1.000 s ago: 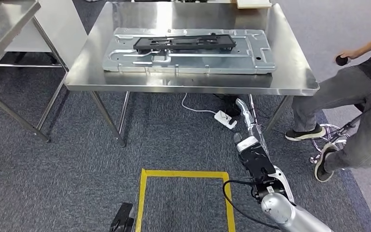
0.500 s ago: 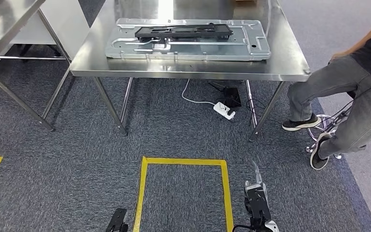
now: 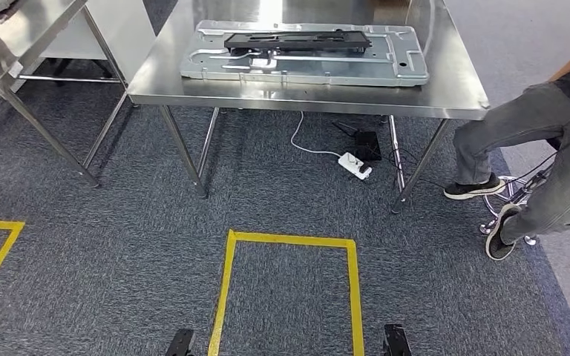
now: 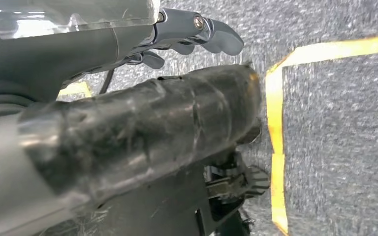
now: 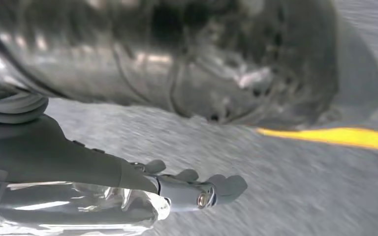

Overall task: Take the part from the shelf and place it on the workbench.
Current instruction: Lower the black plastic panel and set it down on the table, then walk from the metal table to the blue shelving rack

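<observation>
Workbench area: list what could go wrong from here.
1. A person's legs are close beside the workbench; walking or reaching there might bump them.
2. A white power strip and its cable lie on the carpet under the workbench, a possible snag for the robot's feet.
3. The grey metal panel covers much of the top, so little bare space is left for another part.

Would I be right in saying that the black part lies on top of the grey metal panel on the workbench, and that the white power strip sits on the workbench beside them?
Not quite. In the head view the white power strip lies on the carpet under the workbench, not on it. The black part does lie on top of the grey metal panel on the workbench.
</observation>
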